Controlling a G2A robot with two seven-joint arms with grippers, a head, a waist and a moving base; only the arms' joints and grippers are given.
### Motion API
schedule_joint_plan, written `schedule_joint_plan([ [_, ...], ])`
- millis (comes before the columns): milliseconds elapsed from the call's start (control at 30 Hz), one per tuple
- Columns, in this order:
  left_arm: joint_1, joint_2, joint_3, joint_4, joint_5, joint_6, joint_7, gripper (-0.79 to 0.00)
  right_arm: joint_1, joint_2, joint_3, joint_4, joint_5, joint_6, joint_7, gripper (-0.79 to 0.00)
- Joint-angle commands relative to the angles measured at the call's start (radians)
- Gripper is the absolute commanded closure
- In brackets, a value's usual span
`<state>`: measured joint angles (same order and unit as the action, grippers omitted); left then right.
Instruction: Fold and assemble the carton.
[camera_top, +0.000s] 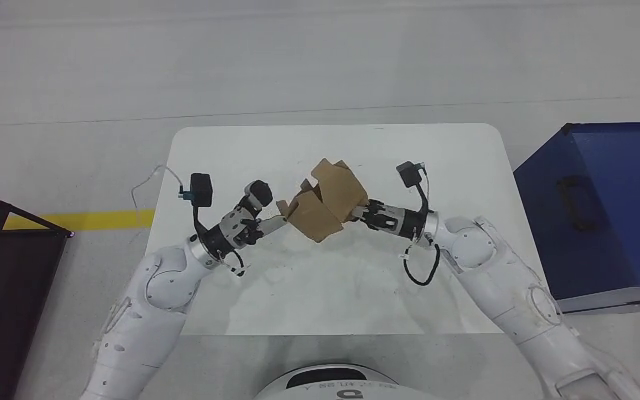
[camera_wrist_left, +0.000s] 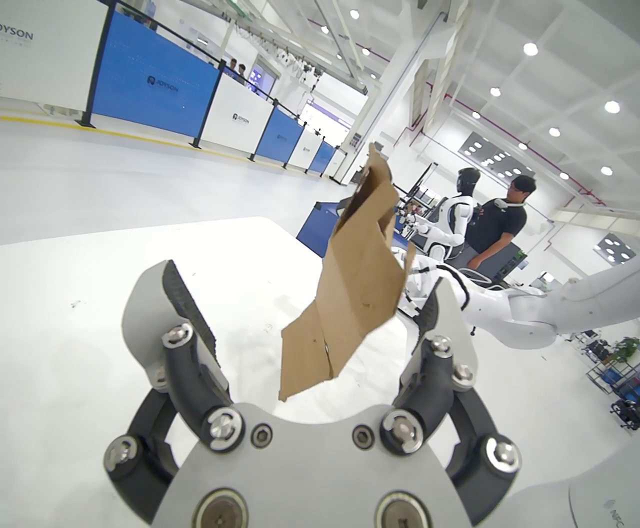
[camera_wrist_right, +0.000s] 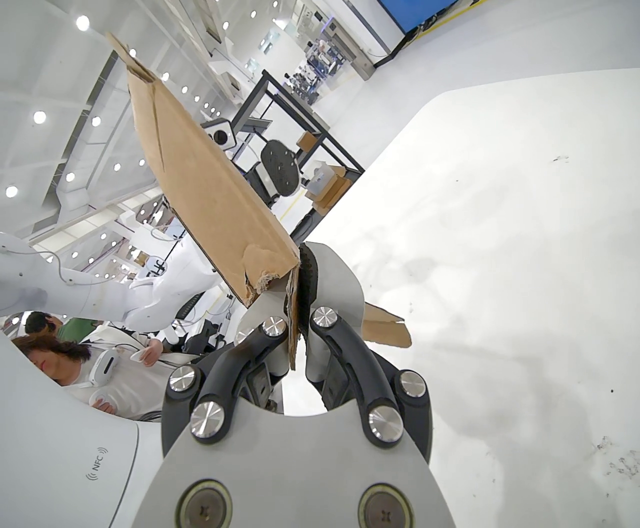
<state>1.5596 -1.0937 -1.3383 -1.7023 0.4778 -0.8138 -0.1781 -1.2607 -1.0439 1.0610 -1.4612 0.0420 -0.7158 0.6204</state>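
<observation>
White tabletop (camera_top: 330, 290) with rounded corners sits on a pale grey floor, seen from above. Two white robot arms come in from its near edge, one on each side, and angle inward so that they meet over the middle of the table.

At the end of the left arm, the left gripper (camera_top: 272, 220) has its jaws spread wide apart. In its own wrist view, the left gripper (camera_wrist_left: 304, 276) has its two ribbed fingers (camera_wrist_left: 192, 310) on either side of a hanging cardboard flap (camera_wrist_left: 305, 355), with a clear gap between each finger and the flap.

At the end of the right arm, the right gripper (camera_top: 358, 213) has its jaws pressed together on a panel edge of the carton. In its wrist view, the right gripper (camera_wrist_right: 296, 280) pinches the cardboard next to a crumpled, torn corner (camera_wrist_right: 260, 280).

Between the two grippers is the carton (camera_top: 325, 205), brown cardboard, only partly folded. It is held tilted in the air above the centre of the table, with loose flaps sticking out at several angles.

Farther out, a thin cable (camera_top: 155, 178) trails over the table's far left corner. Beyond the table, a yellow stripe (camera_top: 95, 218) runs along the floor on the left, and a blue bin (camera_top: 590, 215) stands on the right.
</observation>
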Motion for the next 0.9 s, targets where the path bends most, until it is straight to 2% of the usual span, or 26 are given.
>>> schedule_joint_plan([
  [0, 0.008, 0.000, 0.011, -0.013, 0.008, -0.018, -0.002, -0.785, 0.000, -0.001, -0.001, 0.002, 0.007, 0.010, -0.001, 0.000],
  [267, -0.008, -0.010, 0.079, -0.066, 0.033, 0.001, 0.005, -0.785, 0.021, -0.017, -0.047, 0.030, 0.020, 0.059, -0.011, 0.000],
  [567, -0.041, -0.014, 0.106, -0.072, -0.028, 0.017, -0.010, -0.785, 0.047, -0.034, -0.095, 0.069, 0.020, 0.073, 0.007, 0.000],
  [867, -0.055, -0.018, 0.136, -0.070, -0.012, 0.024, -0.011, -0.785, 0.058, -0.050, -0.147, 0.081, 0.138, 0.054, 0.085, 0.000],
])
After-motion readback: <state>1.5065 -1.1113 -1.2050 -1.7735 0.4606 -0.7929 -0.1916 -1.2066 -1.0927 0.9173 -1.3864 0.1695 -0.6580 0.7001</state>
